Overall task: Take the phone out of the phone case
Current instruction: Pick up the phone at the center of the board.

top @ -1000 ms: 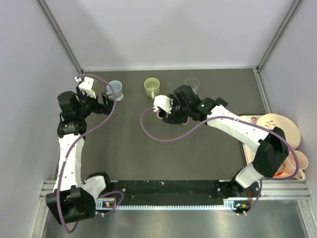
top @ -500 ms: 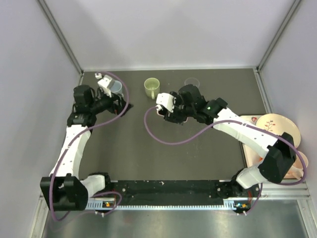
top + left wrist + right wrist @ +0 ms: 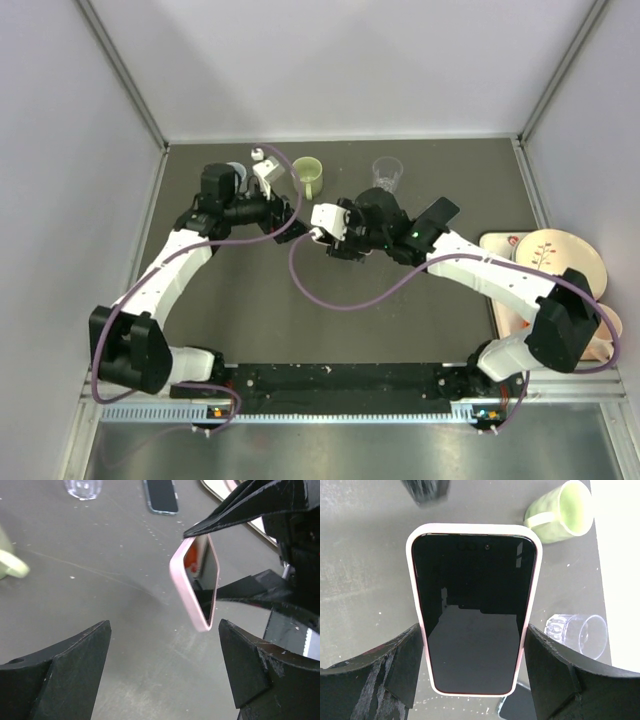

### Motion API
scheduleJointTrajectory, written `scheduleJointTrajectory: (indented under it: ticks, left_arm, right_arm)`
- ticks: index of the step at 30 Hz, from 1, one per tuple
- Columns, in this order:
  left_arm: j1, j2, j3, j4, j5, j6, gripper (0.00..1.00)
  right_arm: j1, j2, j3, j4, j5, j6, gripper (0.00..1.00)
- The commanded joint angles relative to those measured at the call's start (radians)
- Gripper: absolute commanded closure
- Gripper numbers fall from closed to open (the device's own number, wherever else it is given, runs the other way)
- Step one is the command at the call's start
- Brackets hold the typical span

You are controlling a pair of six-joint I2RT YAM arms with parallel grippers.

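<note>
Phone [image 3: 475, 610], one, glossy black slab with rounded corners, screen dark, seated in its phone case [image 3: 179, 587]. The case is a matte pink shell, smooth, its raised lip running round all four edges of the glass. Unit held off the table [image 3: 250, 330], on edge, tilted. No writing on it can be read.

Right claw [image 3: 474, 630]: black angular fingers clamped on the long sides of the case, lower half; upper half juts free.

Left claw [image 3: 162, 630]: jaws wide apart, holding nothing, pointed at the case from just beside it. The pink edge faces it and sits between the two fingertips in its view, touching neither.

Table: dark grey, matte, speckled with pale flecks and faint scuffs.

Green mug [image 3: 560, 515], glazed, pale, with a loop handle, upright near the back edge.

Clear glass [image 3: 577, 635], faceted base, upright, right of the mug.

Second phone [image 3: 161, 495], dark, flat on the table beyond the held unit.

Plates [image 3: 555, 255], cream, stacked at the right edge.

Bare table lies below and in front of both claws.
</note>
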Motion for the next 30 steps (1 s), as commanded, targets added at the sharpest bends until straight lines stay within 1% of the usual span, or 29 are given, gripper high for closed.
scheduleJointTrajectory:
  ticks: [1, 3, 6, 11, 12, 18, 19, 21, 30]
  left_arm:
    - [-0.039, 0.038, 0.060, 0.001, 0.067, -0.025, 0.07]
    - [-0.042, 0.067, 0.074, -0.022, 0.094, -0.028, 0.08]
    - [-0.045, 0.091, 0.080, -0.029, 0.111, -0.039, 0.09]
    - [-0.049, 0.114, 0.068, -0.005, 0.125, -0.043, 0.12]
    - [-0.049, 0.117, 0.067, -0.002, 0.125, -0.074, 0.12]
    - [-0.049, 0.139, 0.054, 0.032, 0.127, -0.105, 0.18]
    - [-0.049, 0.139, 0.053, 0.032, 0.127, -0.106, 0.19]
    - [-0.049, 0.147, 0.053, 0.032, 0.127, -0.109, 0.25]
    - [-0.049, 0.170, 0.053, 0.037, 0.127, -0.125, 0.28]
  right_arm:
    - [0.056, -0.068, -0.017, 0.176, 0.039, 0.009, 1.00]
    - [0.076, -0.062, -0.036, 0.235, 0.107, 0.007, 1.00]
    - [0.092, -0.045, -0.049, 0.288, 0.160, 0.007, 1.00]
    - [0.115, -0.036, -0.076, 0.357, 0.215, -0.001, 1.00]
    - [0.116, -0.037, -0.079, 0.359, 0.226, -0.001, 1.00]
    - [0.132, -0.026, -0.086, 0.359, 0.230, -0.005, 1.00]
    - [0.133, -0.022, -0.086, 0.388, 0.233, -0.005, 1.00]
    - [0.141, -0.017, -0.088, 0.402, 0.249, -0.007, 1.00]
    - [0.173, 0.012, -0.093, 0.410, 0.267, -0.025, 1.00]
